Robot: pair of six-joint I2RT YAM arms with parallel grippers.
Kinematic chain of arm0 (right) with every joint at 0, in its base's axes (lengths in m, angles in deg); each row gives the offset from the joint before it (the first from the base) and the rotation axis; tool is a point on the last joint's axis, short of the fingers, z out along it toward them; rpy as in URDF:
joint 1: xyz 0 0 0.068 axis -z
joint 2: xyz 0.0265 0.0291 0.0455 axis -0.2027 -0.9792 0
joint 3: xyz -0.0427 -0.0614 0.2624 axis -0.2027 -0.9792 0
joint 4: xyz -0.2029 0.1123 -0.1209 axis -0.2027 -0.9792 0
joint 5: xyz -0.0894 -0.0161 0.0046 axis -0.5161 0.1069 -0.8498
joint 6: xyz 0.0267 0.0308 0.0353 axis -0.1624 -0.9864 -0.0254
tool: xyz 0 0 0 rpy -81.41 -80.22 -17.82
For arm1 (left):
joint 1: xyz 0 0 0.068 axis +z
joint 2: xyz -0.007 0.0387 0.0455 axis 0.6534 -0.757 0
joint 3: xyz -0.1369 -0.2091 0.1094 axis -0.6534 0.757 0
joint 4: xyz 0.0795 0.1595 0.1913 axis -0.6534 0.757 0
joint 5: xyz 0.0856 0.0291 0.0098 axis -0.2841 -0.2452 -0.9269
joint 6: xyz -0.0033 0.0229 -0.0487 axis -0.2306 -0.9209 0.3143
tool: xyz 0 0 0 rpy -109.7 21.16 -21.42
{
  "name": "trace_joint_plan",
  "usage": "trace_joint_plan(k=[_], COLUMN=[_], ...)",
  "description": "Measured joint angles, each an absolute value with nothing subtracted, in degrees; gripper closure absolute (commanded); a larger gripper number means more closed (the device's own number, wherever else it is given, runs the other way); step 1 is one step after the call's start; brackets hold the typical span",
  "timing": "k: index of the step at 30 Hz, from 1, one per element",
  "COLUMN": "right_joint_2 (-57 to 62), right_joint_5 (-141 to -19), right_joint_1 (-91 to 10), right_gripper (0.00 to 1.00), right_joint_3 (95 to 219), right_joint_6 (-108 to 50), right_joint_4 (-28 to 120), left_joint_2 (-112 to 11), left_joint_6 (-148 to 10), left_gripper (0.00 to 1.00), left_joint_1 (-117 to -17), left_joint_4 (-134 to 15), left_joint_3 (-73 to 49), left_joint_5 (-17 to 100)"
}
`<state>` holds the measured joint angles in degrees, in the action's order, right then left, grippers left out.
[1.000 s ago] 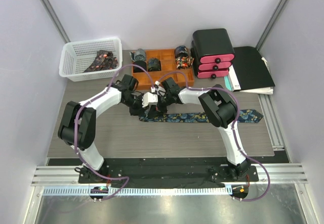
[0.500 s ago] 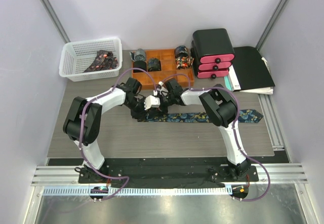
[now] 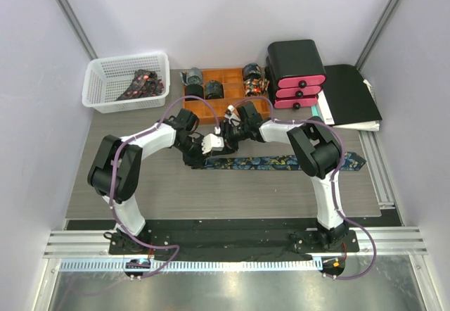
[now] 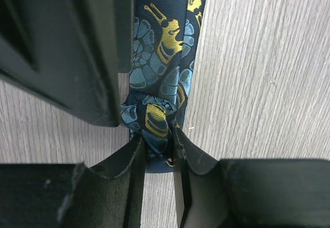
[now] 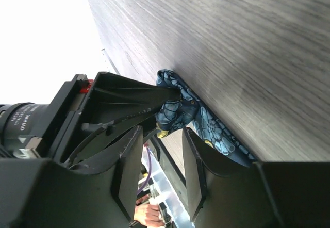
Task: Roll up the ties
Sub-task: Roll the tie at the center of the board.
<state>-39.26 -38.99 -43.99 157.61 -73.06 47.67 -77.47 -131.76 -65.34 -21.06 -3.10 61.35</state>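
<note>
A dark navy tie (image 3: 281, 162) with a teal and gold pattern lies flat across the table, its wide pointed end at the right. My left gripper (image 3: 205, 155) is at the tie's left end. In the left wrist view the gripper (image 4: 157, 140) is shut on the folded end of the tie (image 4: 165, 42). My right gripper (image 3: 223, 138) is just beyond it, facing it. In the right wrist view the right gripper (image 5: 162, 132) is open, and the bunched end of the tie (image 5: 206, 127) lies just past its fingertips, held by the left fingers.
An orange tray (image 3: 235, 107) with several rolled ties stands behind the grippers. A white basket (image 3: 98, 86) with loose ties is at the back left. A black and pink drawer box (image 3: 295, 72) and a black folder (image 3: 351, 96) are at the back right.
The right gripper has shifted a little back, towards the orange tray. The tie's left end has stayed about where it was, and the right arm's elbow has swung right.
</note>
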Motion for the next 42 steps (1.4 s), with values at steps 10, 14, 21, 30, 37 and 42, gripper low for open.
trace_joint_plan(k=[10,14,21,30,37,42], right_joint_2=[-39.01,-39.54,-39.67,-39.67,-39.91,-40.22], right_joint_5=[-39.78,-40.59,-43.03,-45.72,-47.08,-46.71], right_joint_1=[-45.74,-46.70,-46.72,-45.59,-45.59,-45.59], right_gripper=[0.58,0.64,0.94,0.99,0.99,0.99], right_joint_3=[157.66,158.55,160.00,160.50,160.94,161.02], right_joint_6=[-71.88,-69.35,-63.12,-59.01,-57.72,-57.76], right_joint_4=[46.47,43.41,36.24,31.17,29.88,29.88], left_joint_2=[-76.92,-76.92,-76.92,-76.68,-75.20,-75.09], left_joint_6=[-131.98,-131.94,-131.54,-131.59,-131.50,-131.30], left_gripper=[0.71,0.71,0.71,0.55,0.49,0.48], left_joint_1=[-66.23,-66.25,-66.30,-66.63,-65.77,-65.49], left_joint_4=[-22.22,-22.20,-22.29,-22.90,-24.58,-25.24], left_joint_3=[-2.24,-2.24,-2.24,-1.96,-0.08,0.25], left_joint_5=[60.58,60.58,60.58,60.65,61.24,61.35])
